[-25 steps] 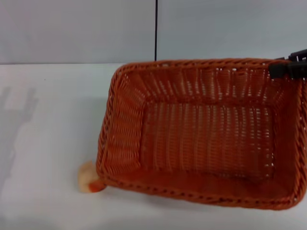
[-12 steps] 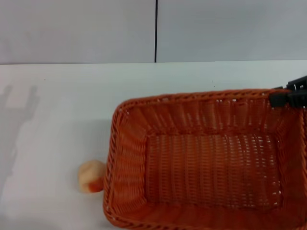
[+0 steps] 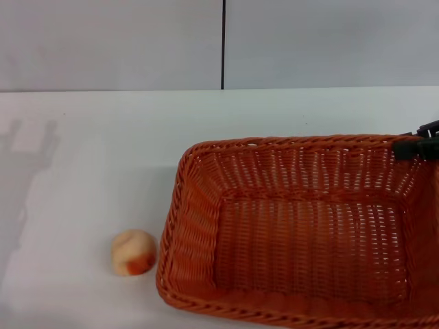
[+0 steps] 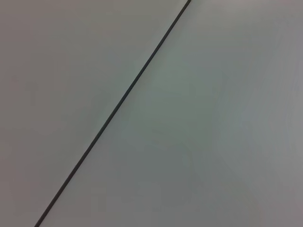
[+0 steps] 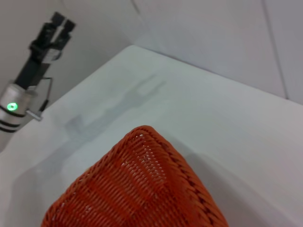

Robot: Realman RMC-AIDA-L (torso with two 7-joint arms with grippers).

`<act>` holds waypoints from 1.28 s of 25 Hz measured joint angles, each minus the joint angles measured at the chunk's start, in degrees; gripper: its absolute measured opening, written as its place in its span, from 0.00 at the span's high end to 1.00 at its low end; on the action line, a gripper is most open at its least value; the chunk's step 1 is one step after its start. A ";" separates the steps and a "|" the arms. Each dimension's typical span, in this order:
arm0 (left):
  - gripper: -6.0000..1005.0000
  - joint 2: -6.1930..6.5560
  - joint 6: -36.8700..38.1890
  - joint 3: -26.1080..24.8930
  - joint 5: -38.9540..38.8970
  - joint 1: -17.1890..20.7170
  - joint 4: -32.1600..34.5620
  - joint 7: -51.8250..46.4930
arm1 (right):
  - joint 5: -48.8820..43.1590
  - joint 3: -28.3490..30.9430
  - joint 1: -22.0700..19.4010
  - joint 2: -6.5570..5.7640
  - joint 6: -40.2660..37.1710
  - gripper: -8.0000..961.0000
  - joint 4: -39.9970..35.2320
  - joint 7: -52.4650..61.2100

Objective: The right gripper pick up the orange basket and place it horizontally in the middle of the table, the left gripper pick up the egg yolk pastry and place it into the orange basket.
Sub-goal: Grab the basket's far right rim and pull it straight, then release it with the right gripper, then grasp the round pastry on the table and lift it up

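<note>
**A:** What is the arm working on, and how should it be going about it?

**B:** The right gripper (image 3: 418, 145) is sitting at the far right corner of the orange basket (image 3: 302, 233), right on the braided rim. I am judging that it is setting the basket down. Its fingers are pinching the rim; only a dark tip is showing at the right edge. The basket is lying with its long side running left to right, on the near right part of the table (image 3: 103, 157), and its near edge is running out of the head view. To do this well, it should be getting the base fully flat before letting go, and nudging the basket leftward if the middle is the goal.

**A:** And the pastry?

**B:** The egg yolk pastry (image 3: 134, 252) is resting on the table just left of the basket's near left corner, apart from it.

**A:** The other arm?

**B:** The left gripper (image 5: 56, 29) is hanging raised off the table's left side, idle. Its fingers are spread apart.

**A:** Counts?

**B:** One basket, one pastry, two grippers.
</note>
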 joint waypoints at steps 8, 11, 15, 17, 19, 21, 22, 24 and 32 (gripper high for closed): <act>0.20 0.00 0.23 0.00 0.13 -0.12 0.29 0.00 | -0.68 -0.07 0.04 -0.10 3.82 0.81 0.97 1.13; 0.20 -0.03 0.39 0.00 0.14 -0.09 0.29 0.00 | -0.71 0.49 -0.34 0.04 5.60 0.78 0.77 1.35; 0.20 -0.09 0.42 0.00 0.14 0.11 0.28 0.00 | -0.62 1.19 -0.75 0.27 7.40 0.71 0.50 1.36; 0.20 -0.09 0.42 0.01 0.13 0.13 0.28 0.00 | -0.48 2.72 -0.92 0.68 8.59 0.58 0.47 1.04; 0.20 -0.08 0.42 0.39 0.26 0.20 0.20 0.00 | 0.08 5.85 -1.11 1.54 9.53 0.50 0.29 -0.11; 0.20 -0.02 0.40 1.23 0.33 0.28 -0.09 0.00 | 3.20 11.03 -2.07 3.35 10.11 0.47 -0.60 -3.41; 0.20 0.04 0.29 2.20 0.34 0.34 -0.54 0.00 | 3.20 11.03 -2.07 3.35 10.11 0.45 -0.60 -3.41; 0.20 0.20 -0.02 4.43 0.35 0.52 -1.99 -0.08 | 7.98 14.20 -3.63 4.89 10.17 0.44 -1.22 -6.56; 0.20 1.90 -1.15 25.36 0.90 3.88 -21.30 -12.27 | 36.76 21.82 -14.71 9.89 10.31 0.44 5.59 -26.70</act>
